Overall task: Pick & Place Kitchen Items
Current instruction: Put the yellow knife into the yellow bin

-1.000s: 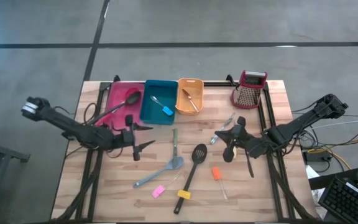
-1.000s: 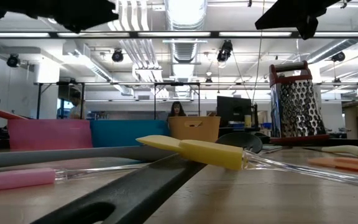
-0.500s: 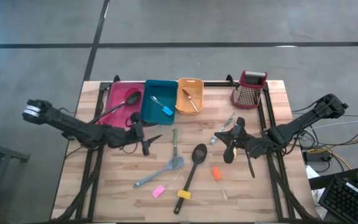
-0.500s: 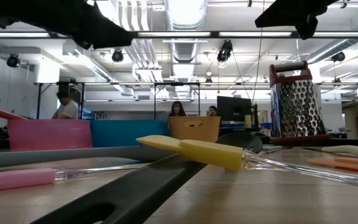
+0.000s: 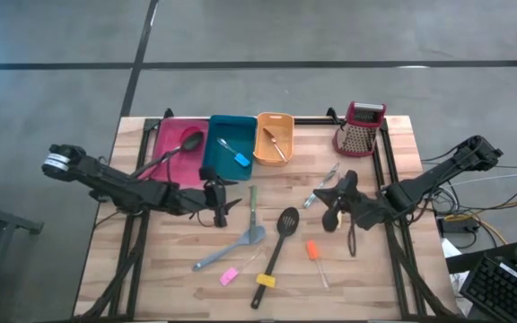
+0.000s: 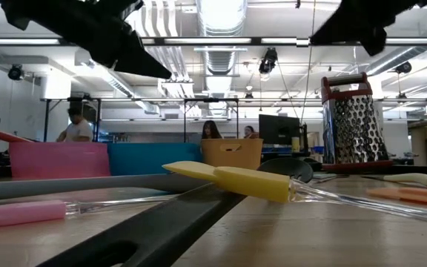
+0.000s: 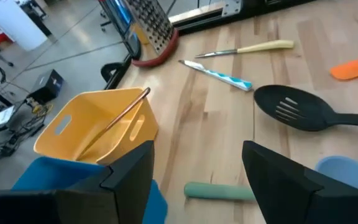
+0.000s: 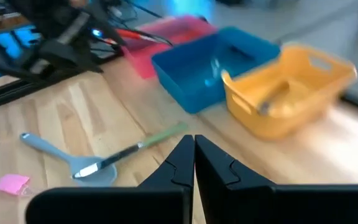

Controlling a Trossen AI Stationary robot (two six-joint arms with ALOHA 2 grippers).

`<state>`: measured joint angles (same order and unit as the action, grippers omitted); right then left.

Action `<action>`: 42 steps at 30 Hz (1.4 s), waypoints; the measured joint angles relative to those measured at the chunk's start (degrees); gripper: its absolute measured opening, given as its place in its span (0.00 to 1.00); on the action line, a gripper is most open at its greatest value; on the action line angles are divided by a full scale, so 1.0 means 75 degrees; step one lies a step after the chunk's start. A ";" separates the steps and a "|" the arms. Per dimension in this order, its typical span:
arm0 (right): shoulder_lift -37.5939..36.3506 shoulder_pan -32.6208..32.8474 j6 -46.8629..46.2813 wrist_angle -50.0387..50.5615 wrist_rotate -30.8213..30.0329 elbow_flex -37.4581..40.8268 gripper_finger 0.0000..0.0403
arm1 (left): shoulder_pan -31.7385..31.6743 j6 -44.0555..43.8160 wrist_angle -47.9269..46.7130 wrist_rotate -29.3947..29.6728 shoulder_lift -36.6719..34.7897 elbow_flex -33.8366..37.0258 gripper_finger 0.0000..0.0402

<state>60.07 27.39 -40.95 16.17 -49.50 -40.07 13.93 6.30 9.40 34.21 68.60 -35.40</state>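
While the loose utensils lay mid-table, both arms hovered above them.
Left gripper (image 5: 218, 205) hung spread and empty just beside the green-handled grey spatula (image 5: 251, 224), at its 9 o'clock; right gripper (image 5: 337, 205) was clenched on nothing, at 3 o'clock of the black slotted spoon (image 5: 279, 235).

High view: overhead, straight down, whole surface (image 5: 178, 269). Low view: surface-level, facing the room. Wrist views: close, looking forward past each arm's fingers. All apparently share the orange bin (image 5: 274, 138), somewhat blurred in the right wrist view.
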 joint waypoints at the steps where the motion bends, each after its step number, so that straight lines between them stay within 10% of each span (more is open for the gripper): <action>1: 0.0000 -0.0018 -0.0508 0.0317 -0.0002 0.0000 0.02 | 0.0000 -0.0017 -0.0010 0.0013 -0.0004 -0.0014 0.62; 13: 0.0000 -0.0535 -0.5117 0.3881 0.0430 0.0003 0.02 | 0.0000 -0.0063 -0.0040 0.0053 -0.0067 -0.0006 0.62; 33: 0.2100 -0.1628 -0.6043 0.4741 0.2641 0.0029 0.02 | -0.0025 -0.0104 -0.0211 0.0052 -0.0067 0.0009 0.62; 42: 0.2189 -0.1611 -0.6332 0.4508 0.3557 0.0029 0.18 | -0.0044 -0.0156 -0.0188 0.0050 -0.0067 0.0009 0.62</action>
<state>76.49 15.31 -88.44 49.98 -22.82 -39.86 13.61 5.12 7.99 34.59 68.10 -35.33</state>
